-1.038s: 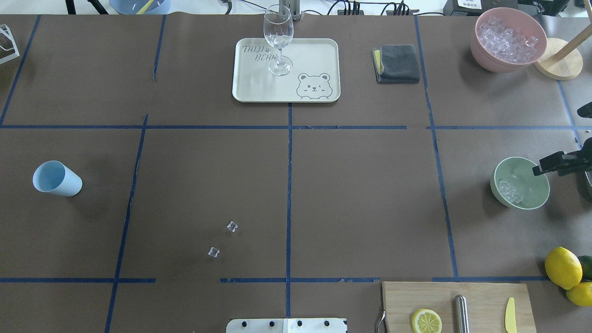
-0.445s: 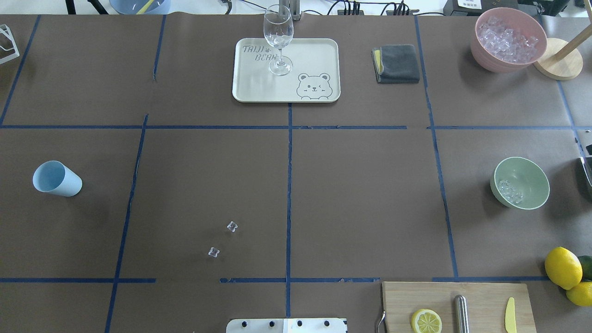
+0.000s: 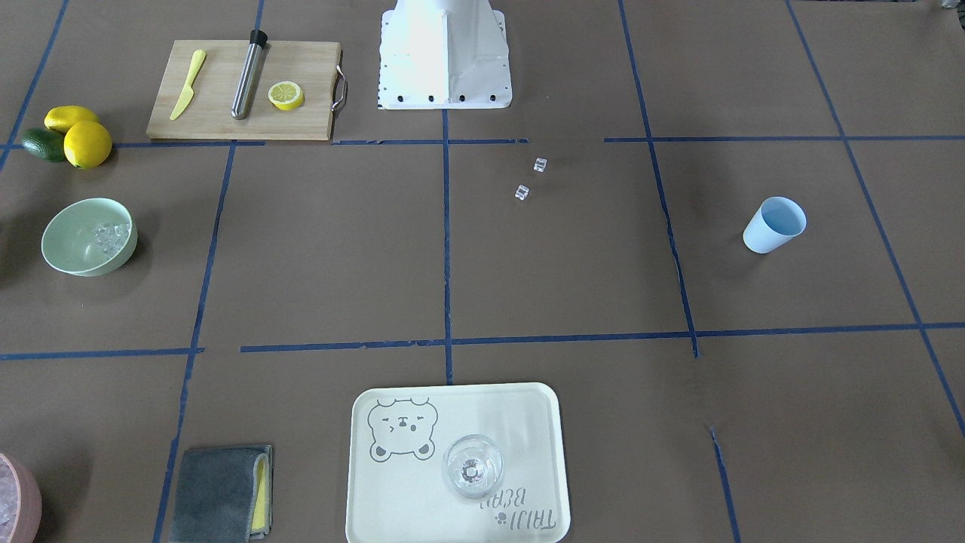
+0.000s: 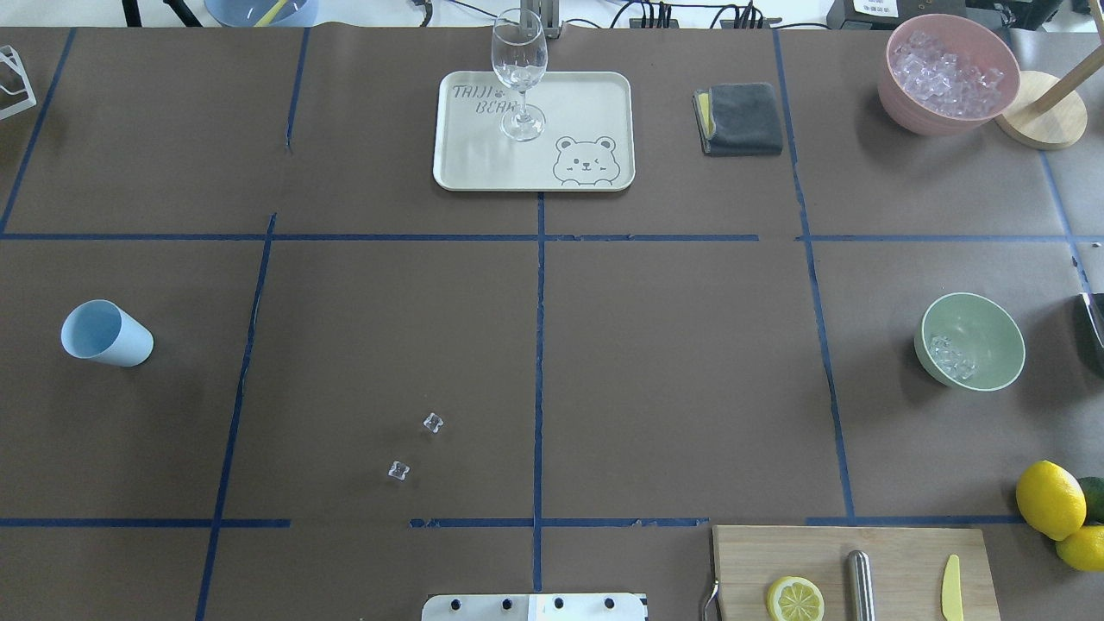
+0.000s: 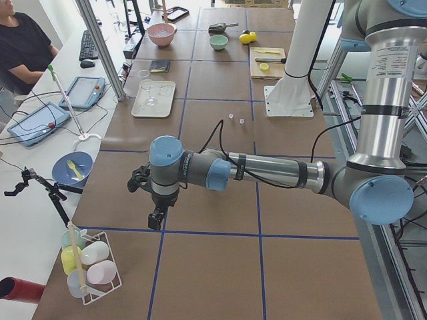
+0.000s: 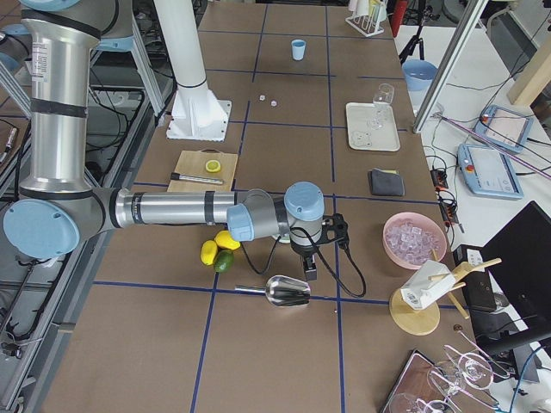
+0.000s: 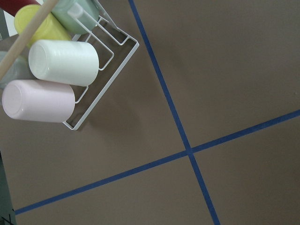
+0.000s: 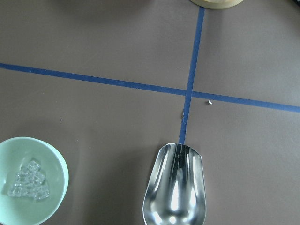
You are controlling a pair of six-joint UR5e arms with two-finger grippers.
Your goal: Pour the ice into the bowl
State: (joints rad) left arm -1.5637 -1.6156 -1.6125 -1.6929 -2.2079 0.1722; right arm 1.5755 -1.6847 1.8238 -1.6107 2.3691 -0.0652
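Toward the table's (image 4: 673, 362) right end, on brown paper crossed by blue tape lines, the mint-green bowl (image 4: 973, 342) stands upright with the ice (image 4: 951, 356) heaped against one side of its floor. A metal scoop (image 8: 176, 187) lies on the paper near it, not touching, and the right gripper (image 6: 309, 268) hangs over that end beside the scoop; whether its jaws are apart or together cannot be told. Lemons (image 4: 1049, 498) and a cutting board (image 4: 897, 552) sit on the robot's side of the bowl, and a pink bowl (image 4: 947, 73) full of ice stands at the far right corner. Along the far edge lie a folded grey cloth (image 4: 742, 118) and a cream tray (image 4: 595, 95) bearing a wine glass (image 4: 519, 73). Two stray cubes (image 4: 433, 422) lie in the near middle square, well apart from the bowl, and a blue cup (image 4: 105, 333) stands toward the left. Past it, the left gripper (image 5: 157, 217) hangs over the left end near a wire rack (image 7: 108, 61) of cups, its state likewise impossible to tell.
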